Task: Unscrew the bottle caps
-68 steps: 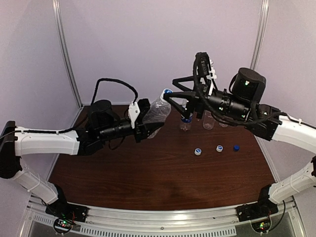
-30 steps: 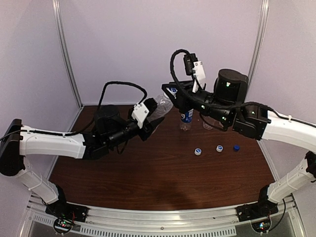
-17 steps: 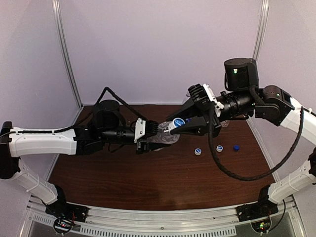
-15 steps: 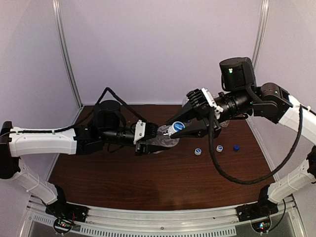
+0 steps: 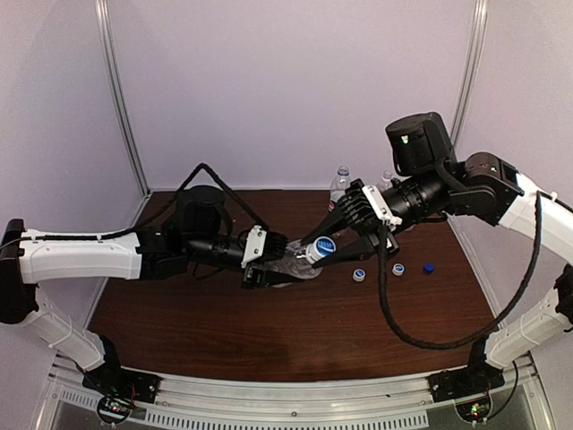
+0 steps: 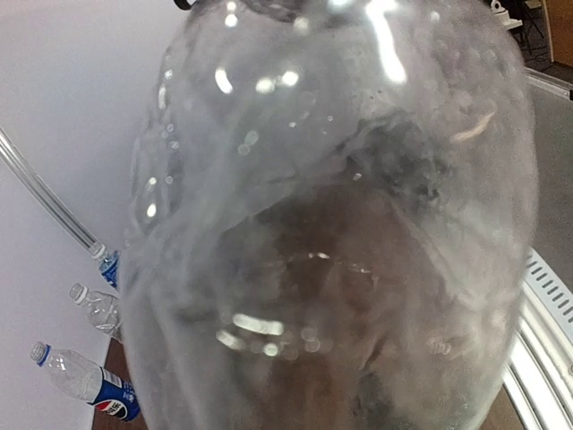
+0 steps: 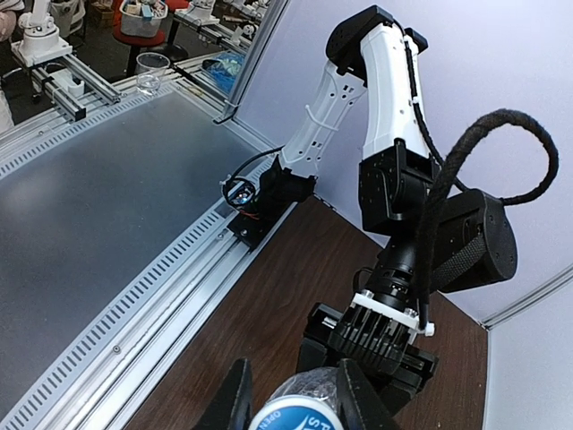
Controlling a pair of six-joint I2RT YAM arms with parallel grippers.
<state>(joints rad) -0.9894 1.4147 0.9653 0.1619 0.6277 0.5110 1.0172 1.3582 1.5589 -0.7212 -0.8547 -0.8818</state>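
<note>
Around bottle (image 6: 322, 224), left gripper (image 5: 267, 262) visibly closed

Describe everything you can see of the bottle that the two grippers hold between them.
The held bottle is small and made of clear plastic, with no label showing. It lies nearly level over the brown table, its neck toward the right arm. The left gripper is closed around its body, and in the left wrist view its shiny clear wall fills the picture. Its cap, white with a blue centre, is on, and the right gripper is closed on it.
</note>
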